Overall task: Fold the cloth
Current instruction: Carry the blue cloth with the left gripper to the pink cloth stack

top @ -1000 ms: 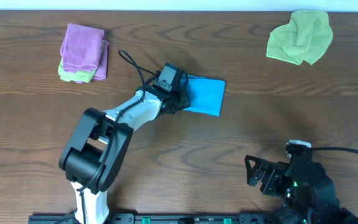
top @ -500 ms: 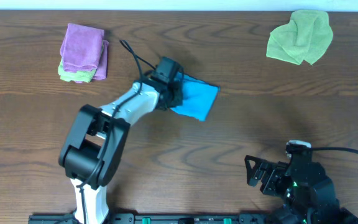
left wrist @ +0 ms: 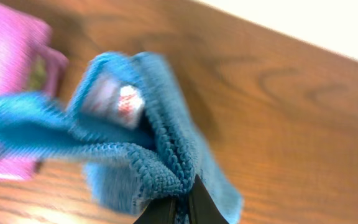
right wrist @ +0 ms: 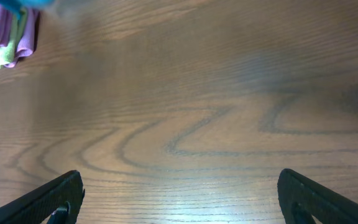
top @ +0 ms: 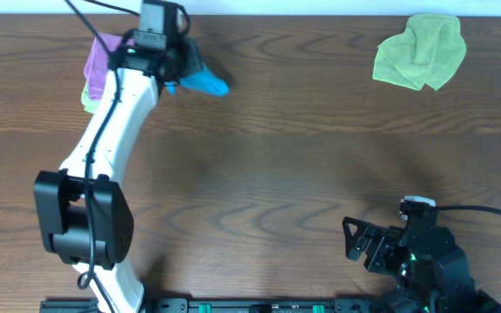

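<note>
We clamp the folded blue cloth [left wrist: 148,155] in our left fingers [left wrist: 202,210]; lower it squarely onto the pink stack [left wrist: 5,68] beside them.

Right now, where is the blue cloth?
In the overhead view the blue cloth is at the far left of the table, pinched in the left claw, just right of the folded pink and green stack.
</note>
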Tool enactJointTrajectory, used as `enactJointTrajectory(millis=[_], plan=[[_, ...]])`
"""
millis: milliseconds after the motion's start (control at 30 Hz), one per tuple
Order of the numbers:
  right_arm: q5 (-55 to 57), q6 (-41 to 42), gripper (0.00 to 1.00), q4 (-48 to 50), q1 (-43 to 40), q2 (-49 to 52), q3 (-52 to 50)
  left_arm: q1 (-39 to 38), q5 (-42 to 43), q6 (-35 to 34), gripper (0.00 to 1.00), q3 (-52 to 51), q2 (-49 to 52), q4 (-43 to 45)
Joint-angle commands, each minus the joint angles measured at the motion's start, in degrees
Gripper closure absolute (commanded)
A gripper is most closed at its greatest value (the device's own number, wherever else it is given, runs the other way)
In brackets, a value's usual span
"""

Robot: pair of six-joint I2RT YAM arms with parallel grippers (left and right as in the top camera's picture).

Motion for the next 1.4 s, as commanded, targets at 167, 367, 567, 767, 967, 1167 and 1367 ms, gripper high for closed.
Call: enactJointTrajectory(millis=[167, 367, 567, 767, 967, 1167, 1367], plan=[[0.2, 0.5, 0.01, 0.0, -0.4, -0.2, 0.0, 8.3, -1.2, 1.3, 0.94, 2.3, -0.7, 9.3], [0.2, 0.5, 0.01, 0.0, -0.4, -0.2, 0.0, 12.3, -4.1, 2.8, 0.94, 6.7, -0.7, 12.5], [0.2, 0.5, 0.01, 0.0, -0.4, -0.2, 0.0, 16.0, -4.5, 3.9, 0.94, 7.6, -0.2, 15.8], [0.2, 0.5, 0.01, 0.0, -0.4, -0.2, 0.0, 17.0, -4.5, 4.0, 0.94, 7.6, 3.7, 21.7], [0.2, 0.5, 0.01, 0.0, -0.4, -0.2, 0.0, 17.0, -5.6, 4.7, 0.94, 7.6, 7.8, 19.3], [0.2, 0.5, 0.01, 0.0, -0.4, -0.2, 0.0, 17.0, -5.4, 4.7, 0.94, 7.6, 9.0, 13.5], [0.2, 0.5, 0.01, 0.0, -0.4, -0.2, 0.0, 16.9, -3.1, 4.7, 0.94, 7.7, 7.3, 8.6]])
